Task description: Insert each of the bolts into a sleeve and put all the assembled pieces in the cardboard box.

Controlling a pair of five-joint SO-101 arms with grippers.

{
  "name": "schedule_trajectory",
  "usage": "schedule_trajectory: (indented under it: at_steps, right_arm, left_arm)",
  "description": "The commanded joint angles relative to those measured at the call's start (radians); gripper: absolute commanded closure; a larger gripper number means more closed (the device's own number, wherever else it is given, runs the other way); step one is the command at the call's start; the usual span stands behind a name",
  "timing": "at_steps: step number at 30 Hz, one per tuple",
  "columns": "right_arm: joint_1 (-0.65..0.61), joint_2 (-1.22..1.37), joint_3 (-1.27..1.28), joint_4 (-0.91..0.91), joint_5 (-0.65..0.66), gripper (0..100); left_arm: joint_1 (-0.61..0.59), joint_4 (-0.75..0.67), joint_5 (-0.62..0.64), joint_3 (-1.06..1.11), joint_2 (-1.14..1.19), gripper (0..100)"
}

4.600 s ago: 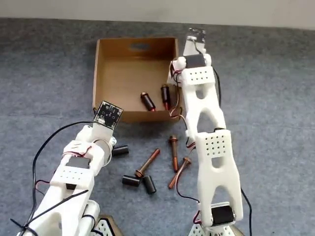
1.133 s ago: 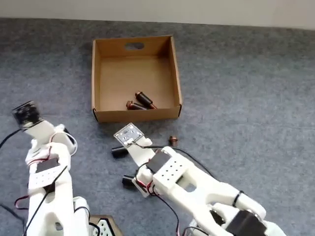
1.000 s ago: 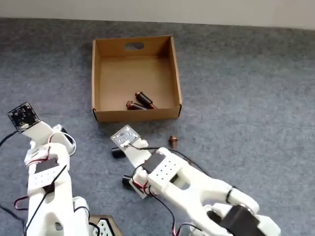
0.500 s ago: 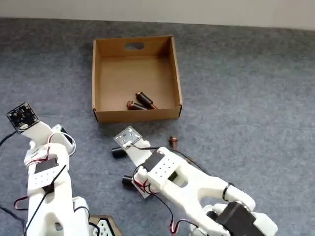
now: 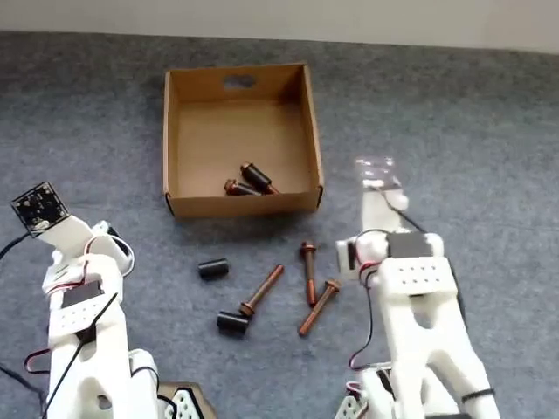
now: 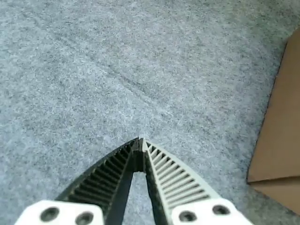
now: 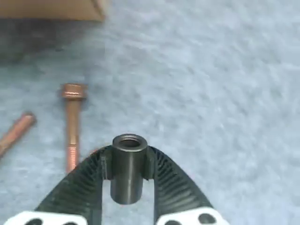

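My right gripper [image 7: 127, 153] is shut on a black sleeve [image 7: 127, 168], held upright above the carpet with its bore showing. A copper bolt [image 7: 71, 123] lies just beside it, and another bolt [image 7: 17, 131] lies further off. In the high view three bolts [image 5: 262, 291] [image 5: 307, 272] [image 5: 319, 306] and two loose sleeves [image 5: 212, 268] [image 5: 232, 322] lie in front of the cardboard box [image 5: 310, 122]. Two assembled pieces [image 5: 249, 182] rest inside the box. My left gripper [image 6: 141, 144] is shut on nothing over bare carpet, left of the box.
Grey carpet covers the whole table. The right arm [image 5: 410, 279] stands right of the bolts, and the left arm [image 5: 83, 297] is at the front left. A box wall [image 6: 281, 117] edges the left wrist view. A box corner [image 7: 51, 8] is seen beyond the bolts.
The right arm has swung from over the sleeves at the middle to the right of the bolts, carrying a sleeve. The left arm has swung further left.
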Motion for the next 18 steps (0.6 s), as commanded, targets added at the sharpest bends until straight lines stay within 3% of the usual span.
schedule_trajectory:
  at_steps: [1,7,10,13,18]
  right_arm:
    - [0.054,0.087,-0.002,0.015,0.011,99.0]
    - [0.056,0.326,-0.015,0.01,0.014,98.1]
    - [0.053,0.4,-0.016,0.01,0.011,90.1]
    - [0.053,0.426,-0.016,0.01,0.017,83.3]
    - [0.053,0.424,-0.016,0.013,0.017,83.0]
  left_arm:
    - [-0.004,-0.023,0.006,-0.015,-0.005,98]
    - [-0.004,-0.023,0.006,-0.015,-0.005,98]
    - [-0.004,-0.023,0.006,-0.015,-0.005,98]
    - [-0.004,-0.023,0.006,-0.015,-0.005,98]
    - [-0.004,-0.023,0.006,-0.015,-0.005,98]
